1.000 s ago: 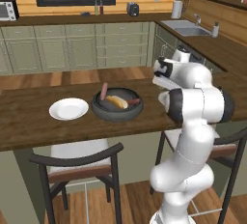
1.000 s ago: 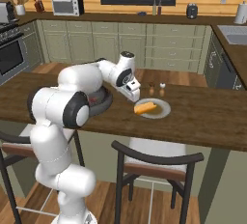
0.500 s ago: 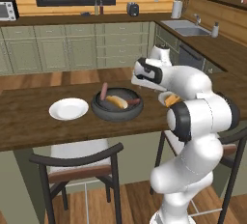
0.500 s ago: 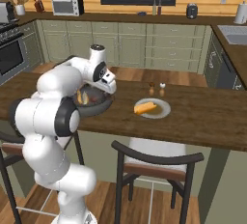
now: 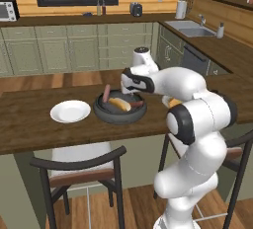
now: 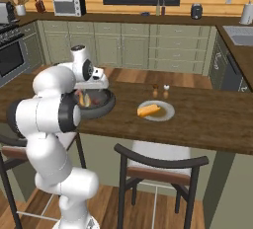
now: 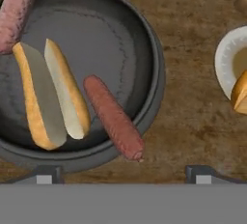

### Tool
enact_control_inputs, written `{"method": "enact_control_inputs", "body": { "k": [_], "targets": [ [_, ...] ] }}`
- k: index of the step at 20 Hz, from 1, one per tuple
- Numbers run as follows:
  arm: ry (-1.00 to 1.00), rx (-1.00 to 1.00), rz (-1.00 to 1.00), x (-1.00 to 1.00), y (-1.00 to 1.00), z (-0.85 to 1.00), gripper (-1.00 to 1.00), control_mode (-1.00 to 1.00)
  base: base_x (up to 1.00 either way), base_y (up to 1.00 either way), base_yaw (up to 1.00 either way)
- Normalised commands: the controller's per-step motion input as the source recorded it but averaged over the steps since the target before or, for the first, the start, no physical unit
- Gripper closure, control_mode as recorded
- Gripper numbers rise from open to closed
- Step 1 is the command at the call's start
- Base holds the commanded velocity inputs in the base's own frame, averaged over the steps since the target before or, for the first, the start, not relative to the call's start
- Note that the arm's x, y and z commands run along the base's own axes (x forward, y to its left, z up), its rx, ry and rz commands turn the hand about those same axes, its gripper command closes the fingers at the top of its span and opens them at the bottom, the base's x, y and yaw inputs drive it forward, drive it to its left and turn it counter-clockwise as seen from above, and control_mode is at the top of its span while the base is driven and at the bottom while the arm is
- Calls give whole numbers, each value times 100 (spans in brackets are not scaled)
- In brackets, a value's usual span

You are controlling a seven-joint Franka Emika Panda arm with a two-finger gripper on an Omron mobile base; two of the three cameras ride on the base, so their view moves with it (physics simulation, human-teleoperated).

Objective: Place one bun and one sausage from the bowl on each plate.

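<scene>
With the gripper (image 7: 120,177) over the bowl (image 7: 157,80), jaws apart and empty, the sausage (image 7: 113,118) at lower centre lies propped on the rim beside the bun (image 7: 50,92), so a skewed closure may roll it onto the worktop (image 7: 193,121).

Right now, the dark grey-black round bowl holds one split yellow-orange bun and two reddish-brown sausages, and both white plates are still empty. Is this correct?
Not quite. Only one white plate is empty; the other white plate already carries a yellow-orange bun, as the right base view shows. The dark bowl does hold one split bun and two sausages.
</scene>
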Motion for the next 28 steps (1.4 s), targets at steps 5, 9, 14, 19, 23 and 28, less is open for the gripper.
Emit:
{"method": "enact_control_inputs", "body": {
  "k": [5,9,14,19,23,28],
  "targets": [
    [7,-15,22,35,0,-42,-100,-100,0,0,0],
    [13,-3,15,0,-4,-19,-100,-100,0,0,0],
    [20,-7,11,4,-3,-7,-100,-100,0,0,0],
    [17,-11,15,26,0,-18,-100,-100,0,0,0],
    [14,-13,18,21,0,-26,-100,-100,0,0,0],
    [9,-13,19,1,0,-33,-100,-100,0,0,0]
  ]
}}
